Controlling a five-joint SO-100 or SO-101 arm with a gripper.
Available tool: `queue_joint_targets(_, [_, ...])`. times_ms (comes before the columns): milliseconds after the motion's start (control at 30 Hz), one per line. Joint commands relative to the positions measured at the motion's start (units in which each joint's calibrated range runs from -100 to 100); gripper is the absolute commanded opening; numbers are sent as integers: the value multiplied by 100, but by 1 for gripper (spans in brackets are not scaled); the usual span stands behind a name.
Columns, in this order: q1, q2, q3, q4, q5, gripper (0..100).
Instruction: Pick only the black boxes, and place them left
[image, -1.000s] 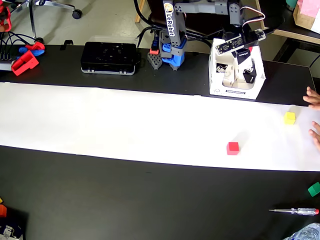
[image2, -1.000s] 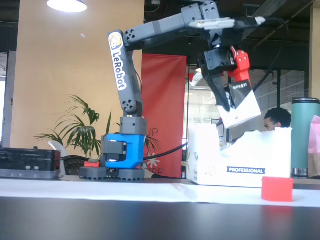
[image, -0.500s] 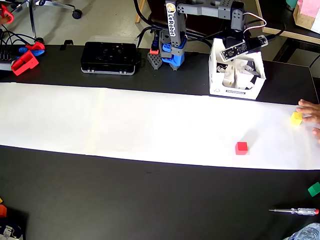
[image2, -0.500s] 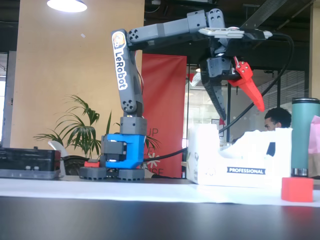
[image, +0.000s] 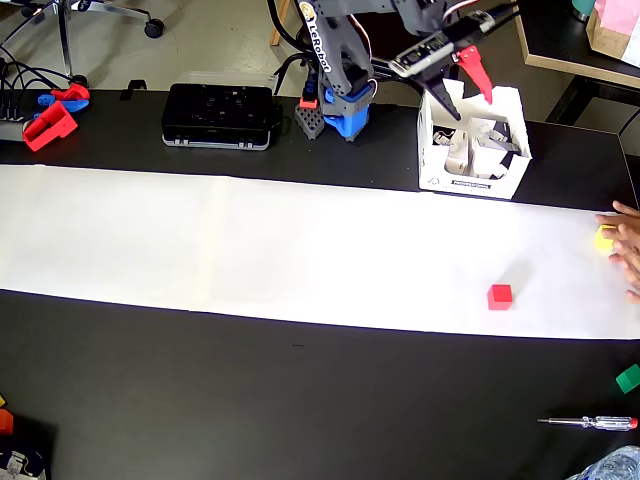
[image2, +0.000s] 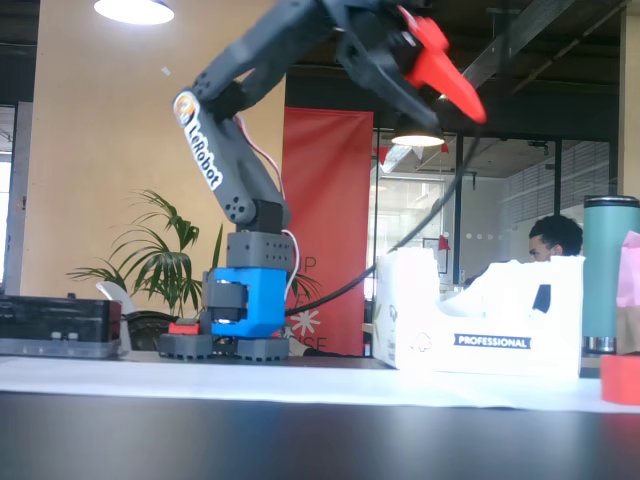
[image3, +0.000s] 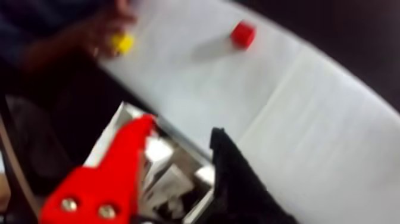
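My gripper (image: 472, 105) is open and empty, held above the open white box (image: 432, 170) at the back right of the overhead view. It has one red finger (image: 476, 70) and one black finger. Several small cartons (image: 478, 140) lie jumbled inside that box; mostly white and grey sides show, so I cannot tell their black faces. The wrist view looks down between the fingers (image3: 181, 128) onto the cartons (image3: 169, 179). In the fixed view the gripper (image2: 455, 118) hangs well above the white box (image2: 480, 330).
A long white paper strip (image: 250, 240) crosses the black table. On it are a red cube (image: 500, 296) and a yellow cube (image: 604, 238) under a person's hand (image: 628, 255). A green cube (image: 628, 378), a screwdriver (image: 590, 423) and a flat black device (image: 218, 115) lie off it.
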Motion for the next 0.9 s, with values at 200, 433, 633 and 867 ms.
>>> queue_joint_targets(200, [3123, -2979, 3055, -2185, 755, 0])
queue_joint_targets(433, [4613, -4512, 4917, -2654, 782, 0])
queue_joint_targets(633, [5280, -5294, 6096, -2654, 787, 0])
queue_joint_targets(867, [5591, -5239, 7390, -2638, 1129, 0])
